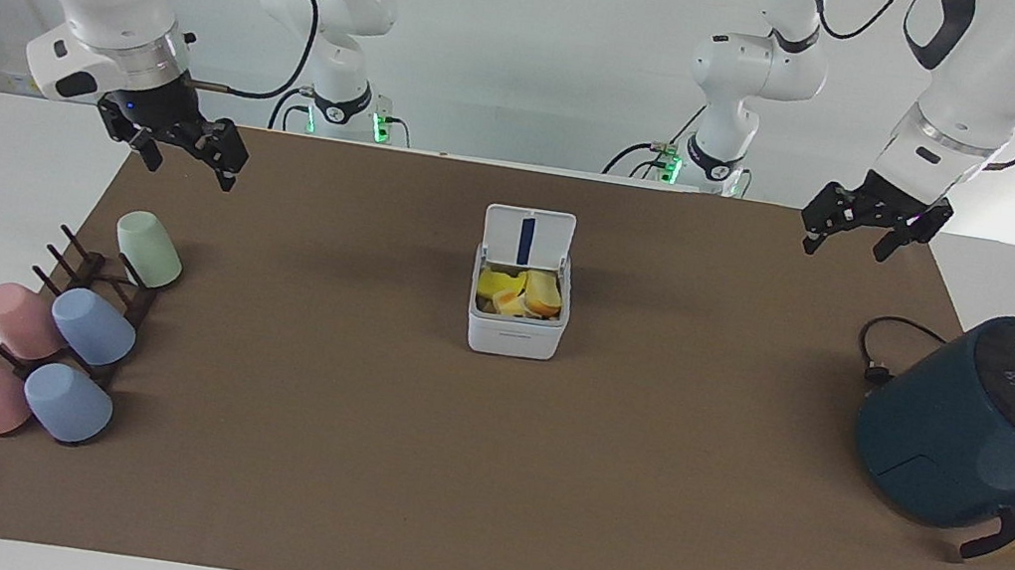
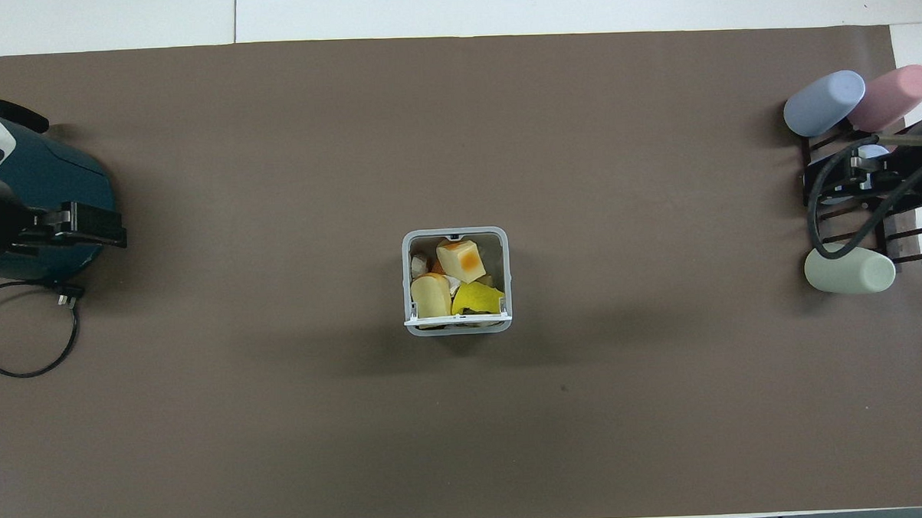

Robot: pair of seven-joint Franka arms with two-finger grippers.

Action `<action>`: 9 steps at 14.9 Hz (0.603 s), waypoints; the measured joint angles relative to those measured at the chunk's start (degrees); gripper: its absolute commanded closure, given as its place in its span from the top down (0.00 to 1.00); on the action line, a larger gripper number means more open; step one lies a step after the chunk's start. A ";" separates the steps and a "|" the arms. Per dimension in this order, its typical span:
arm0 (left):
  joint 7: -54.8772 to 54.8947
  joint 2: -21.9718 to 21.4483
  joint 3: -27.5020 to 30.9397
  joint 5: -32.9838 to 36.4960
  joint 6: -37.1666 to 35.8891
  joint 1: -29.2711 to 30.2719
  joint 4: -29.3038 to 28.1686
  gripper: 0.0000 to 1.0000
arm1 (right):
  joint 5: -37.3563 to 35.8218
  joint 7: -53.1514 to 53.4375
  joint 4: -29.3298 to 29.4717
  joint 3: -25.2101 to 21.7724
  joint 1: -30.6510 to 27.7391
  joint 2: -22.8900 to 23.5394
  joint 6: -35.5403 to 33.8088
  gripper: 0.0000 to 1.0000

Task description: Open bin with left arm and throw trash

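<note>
With lid [image 1: 527,235] up, bin [image 1: 516,332] mid-bench holds trash [image 1: 522,291]; left pincer [image 1: 863,230], right pincer [image 1: 181,152] spread, empty, over the bench's left and right sides.

One camera stands high across the table and faces the two robots, so their bases are at the top of its view. The other looks steeply down from above the middle of the table. Both are far enough to see the whole brown mat [image 1: 596,499] [image 2: 273,143]. Both show the white bin [image 1: 515,334] [image 2: 459,328] in the middle, turned half around.
</note>
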 measured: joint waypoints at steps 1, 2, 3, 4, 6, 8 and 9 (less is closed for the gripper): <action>0.00 0.00 0.00 0.00 0.00 0.00 0.00 1.00 | 0.00 0.00 -0.95 0.09 0.01 -0.69 0.66 1.00; 0.00 0.00 0.00 0.00 0.00 -0.01 0.00 1.00 | 0.00 0.01 -2.24 0.12 0.01 -1.52 1.90 1.00; 0.00 0.00 0.00 0.00 0.00 -0.01 0.00 1.00 | 0.00 0.02 -3.41 0.12 0.01 -2.26 2.87 1.00; 0.00 -0.01 0.00 0.00 0.00 -0.01 0.00 1.00 | 0.00 0.02 -4.31 0.12 0.01 -2.82 3.49 1.00; 0.00 -0.01 0.01 0.00 0.00 -0.02 0.00 1.00 | 0.00 0.02 -5.15 0.12 0.01 -3.39 3.98 1.00; 0.00 -0.01 0.01 0.00 0.02 -0.02 0.00 1.00 | 0.00 0.02 -5.22 0.13 0.01 -3.45 4.24 1.00; 0.00 -0.01 0.01 0.00 0.02 -0.02 0.00 1.00 | 0.00 0.02 -5.22 0.13 0.01 -3.45 4.30 1.00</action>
